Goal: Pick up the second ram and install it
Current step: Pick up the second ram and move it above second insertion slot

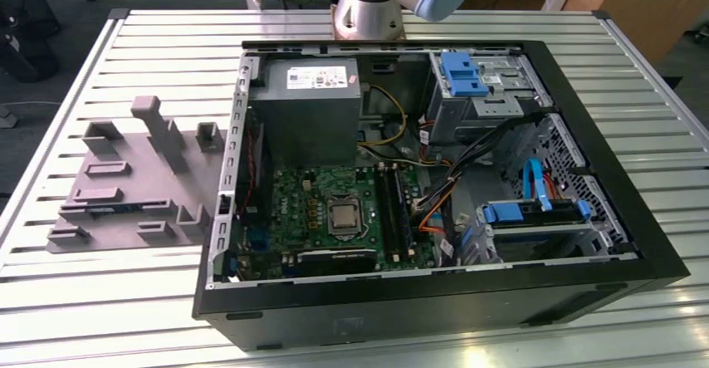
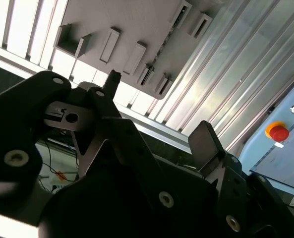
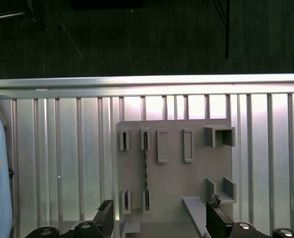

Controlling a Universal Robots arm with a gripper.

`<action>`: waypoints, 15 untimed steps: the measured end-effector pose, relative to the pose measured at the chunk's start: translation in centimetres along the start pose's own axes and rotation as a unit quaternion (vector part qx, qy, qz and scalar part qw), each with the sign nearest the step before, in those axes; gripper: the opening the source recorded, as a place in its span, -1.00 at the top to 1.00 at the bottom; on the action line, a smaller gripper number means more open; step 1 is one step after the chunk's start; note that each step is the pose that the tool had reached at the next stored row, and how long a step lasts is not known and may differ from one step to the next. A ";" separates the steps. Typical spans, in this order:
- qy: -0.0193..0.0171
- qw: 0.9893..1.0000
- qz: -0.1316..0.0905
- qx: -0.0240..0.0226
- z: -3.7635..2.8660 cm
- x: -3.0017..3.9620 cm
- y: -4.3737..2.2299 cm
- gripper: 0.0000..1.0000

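The second ram is a thin dark stick standing on edge in the slotted blocks of the grey holder plate. In the exterior view the ram shows as a blue-green strip low on the plate, on the exterior view's left of the computer case. My gripper hangs well above the plate, open, with nothing between its fingertips. In the second wrist view the gripper is spread wide with the plate far behind it.
The open computer case lies on the slatted metal table, with the motherboard, its long black slots, a grey power supply and blue drive brackets inside. A red button sits on a pale blue unit.
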State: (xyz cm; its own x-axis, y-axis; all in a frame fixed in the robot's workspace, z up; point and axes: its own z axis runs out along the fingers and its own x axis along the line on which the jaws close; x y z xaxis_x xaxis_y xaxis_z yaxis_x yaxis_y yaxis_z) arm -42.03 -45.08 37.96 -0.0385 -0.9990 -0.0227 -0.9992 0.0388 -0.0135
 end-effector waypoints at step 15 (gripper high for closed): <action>0.000 1.000 0.000 0.000 0.28 0.01 0.00 -0.31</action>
State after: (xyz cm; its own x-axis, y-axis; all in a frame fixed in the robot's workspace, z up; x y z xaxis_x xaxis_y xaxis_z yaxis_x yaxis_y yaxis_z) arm -42.03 -45.08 37.68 -0.0385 -0.9990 -0.0234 -0.9992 0.0388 -0.0135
